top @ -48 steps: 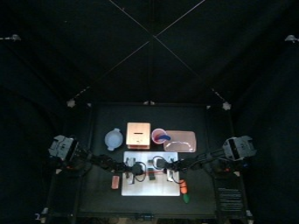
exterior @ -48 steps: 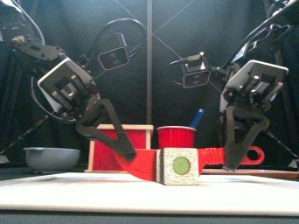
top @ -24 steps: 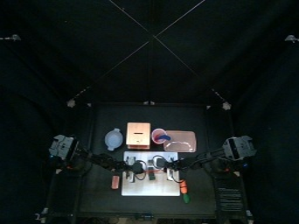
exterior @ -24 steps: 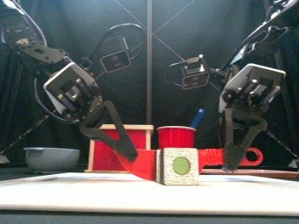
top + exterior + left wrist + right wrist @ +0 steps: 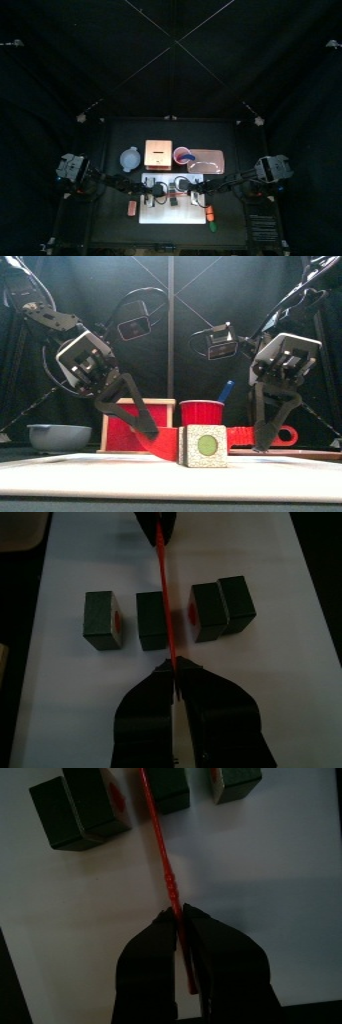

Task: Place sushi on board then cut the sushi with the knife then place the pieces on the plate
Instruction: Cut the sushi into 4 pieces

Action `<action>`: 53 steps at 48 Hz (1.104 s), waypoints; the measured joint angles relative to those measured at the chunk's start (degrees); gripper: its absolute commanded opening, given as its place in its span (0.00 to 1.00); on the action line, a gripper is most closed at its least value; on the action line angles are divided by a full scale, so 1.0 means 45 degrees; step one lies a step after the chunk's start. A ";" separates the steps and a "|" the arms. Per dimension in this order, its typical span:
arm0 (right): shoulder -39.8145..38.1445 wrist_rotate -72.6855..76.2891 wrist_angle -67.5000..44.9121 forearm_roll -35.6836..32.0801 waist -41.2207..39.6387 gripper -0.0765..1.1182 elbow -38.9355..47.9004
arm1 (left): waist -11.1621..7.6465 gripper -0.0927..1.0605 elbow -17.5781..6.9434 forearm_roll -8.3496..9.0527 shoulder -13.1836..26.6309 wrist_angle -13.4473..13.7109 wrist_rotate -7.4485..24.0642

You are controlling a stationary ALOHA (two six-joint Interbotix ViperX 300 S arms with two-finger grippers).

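Left wrist view: the left tool [image 5: 170, 667] is pressed together on one end of a thin red toy knife [image 5: 160, 582], which is seen edge-on.
Right wrist view: the right tool [image 5: 178, 913] is pinched on the other end of the same knife, so the blade is carried between both arms.
Task's thing: a toy sushi roll of four dark green blocks [image 5: 147, 624] is laid on the white cutting board [image 5: 287, 602].
Roll state: one block stands apart at one end, a second lies just beside the blade, and two touch as a pair at the other end.
Long axis: the roll runs front to back, its end face turned to the front view. The knife is held left to right, at right angles to it.
Blade position: over the gap between the second block and the pair, at about mid-height of the blocks in the front view.
Key relation: the uncut pair lies just beside the blade. Its seam is judged the next cut, reached by a shift along the roll's axis and not by a turn.
Nearer arm: neither, as both are engaged on the knife.
Destination: a flat pink tray [image 5: 210, 158] is set behind the board, beside a red cup [image 5: 201, 413], on the right arm's side.
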 measured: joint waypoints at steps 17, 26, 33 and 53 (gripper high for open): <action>-0.1328 0.0000 0.0410 0.0078 0.0371 0.41 -0.0137 | -0.0527 0.45 0.0098 0.0664 -0.1328 0.0020 -0.0020; -0.1465 0.0000 0.0391 0.0352 0.0859 0.41 -0.0156 | -0.1152 0.45 0.0078 0.0703 -0.1367 0.0000 -0.0059; -0.1465 0.0000 0.0371 0.0488 0.0957 0.41 -0.0176 | -0.1309 0.45 0.0059 0.0645 -0.1230 0.0000 -0.0078; -0.1387 0.0000 0.0371 0.0527 0.0977 0.41 -0.0137 | -0.1328 0.45 -0.0059 0.0488 -0.0742 -0.0039 -0.0078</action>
